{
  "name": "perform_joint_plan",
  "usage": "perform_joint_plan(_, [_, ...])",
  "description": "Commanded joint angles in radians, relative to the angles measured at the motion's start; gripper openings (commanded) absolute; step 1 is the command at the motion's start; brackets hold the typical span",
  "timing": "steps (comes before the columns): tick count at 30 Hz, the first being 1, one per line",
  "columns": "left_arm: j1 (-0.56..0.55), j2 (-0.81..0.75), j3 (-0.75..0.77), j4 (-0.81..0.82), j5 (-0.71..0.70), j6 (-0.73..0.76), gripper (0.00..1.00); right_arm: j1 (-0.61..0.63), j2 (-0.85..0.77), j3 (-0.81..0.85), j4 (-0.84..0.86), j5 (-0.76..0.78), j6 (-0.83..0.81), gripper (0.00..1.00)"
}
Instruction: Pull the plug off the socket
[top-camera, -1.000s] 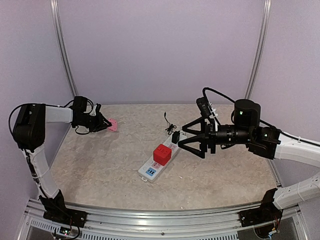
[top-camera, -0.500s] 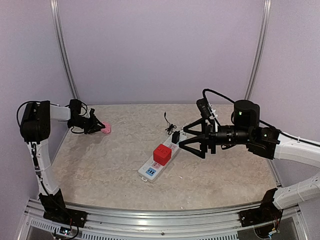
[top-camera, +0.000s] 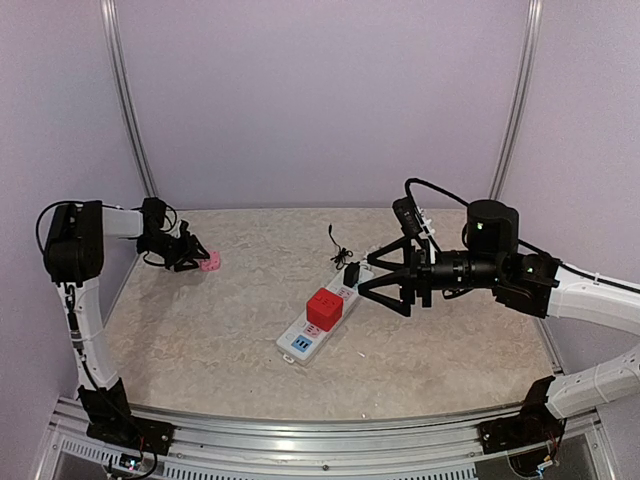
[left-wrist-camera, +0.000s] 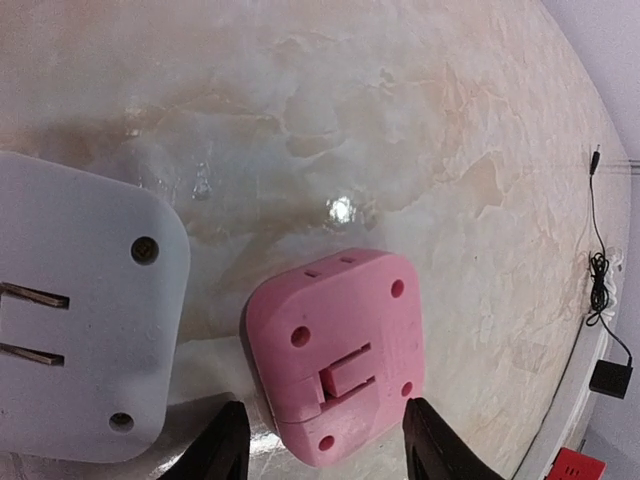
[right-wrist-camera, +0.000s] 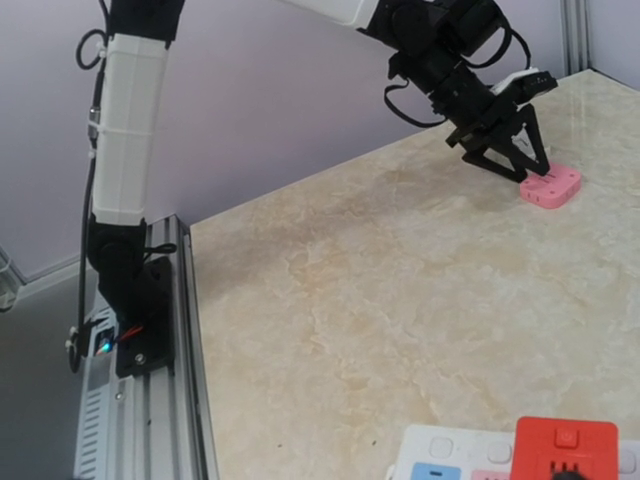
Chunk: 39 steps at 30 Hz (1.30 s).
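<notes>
The socket (top-camera: 300, 343), a white strip with blue and pink outlet faces (right-wrist-camera: 450, 462), lies mid-table. A red cube plug (top-camera: 323, 308) sits in it, also at the right wrist view's bottom edge (right-wrist-camera: 565, 450). A pink plug (top-camera: 210, 263) lies flat on the table at the far left. My left gripper (top-camera: 198, 257) stands over it, open, with a fingertip on either side of the pink plug (left-wrist-camera: 335, 350) and a gap showing on the left. My right gripper (top-camera: 364, 275) hovers open above the socket's far end; its fingers do not show in its wrist view.
A white plug (left-wrist-camera: 70, 320) with two bare prongs lies beside the pink one. A black adapter (top-camera: 351, 273) with a thin black cable (top-camera: 337, 245) sits at the strip's far end. Purple walls close in the table; an aluminium rail (top-camera: 300, 425) runs along the near edge.
The left arm carried the pink plug further left and down onto the table, and its jaws have come apart off it. The right arm has not moved.
</notes>
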<state>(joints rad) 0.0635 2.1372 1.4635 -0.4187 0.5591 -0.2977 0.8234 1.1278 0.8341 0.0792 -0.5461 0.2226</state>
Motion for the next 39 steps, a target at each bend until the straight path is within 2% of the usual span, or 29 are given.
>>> perform_joint_plan(1, [-0.034,-0.082,0.055,-0.087,-0.115,0.036,0.54,-0.008,0.011,0.001,-0.011,0.001,0.004,1.0])
perform_joint_plan(5, [-0.117,-0.157,0.093,-0.134,-0.196,0.072,0.6,-0.01,0.026,0.014,-0.053,0.056,0.005,1.0])
perform_joint_plan(8, [-0.191,-0.228,0.08,-0.118,-0.204,0.094,0.65,-0.011,0.032,0.016,-0.073,0.112,0.006,1.0])
perform_joint_plan(13, [-0.396,-0.289,0.073,-0.103,-0.259,0.138,0.69,-0.029,0.006,0.007,-0.109,0.184,0.014,1.0])
perform_joint_plan(18, [-0.595,-0.257,0.121,-0.089,-0.329,0.142,0.7,-0.085,-0.012,0.002,-0.144,0.26,0.039,1.0])
perform_joint_plan(24, [-0.762,-0.103,0.334,-0.164,-0.422,0.156,0.69,-0.164,-0.055,-0.064,-0.133,0.312,0.105,1.0])
perform_joint_plan(29, [-0.831,0.046,0.472,-0.22,-0.492,0.152,0.68,-0.219,-0.108,-0.107,-0.132,0.304,0.133,1.0])
perform_joint_plan(39, [-0.877,0.193,0.569,-0.222,-0.521,0.144,0.65,-0.247,-0.133,-0.126,-0.138,0.302,0.128,1.0])
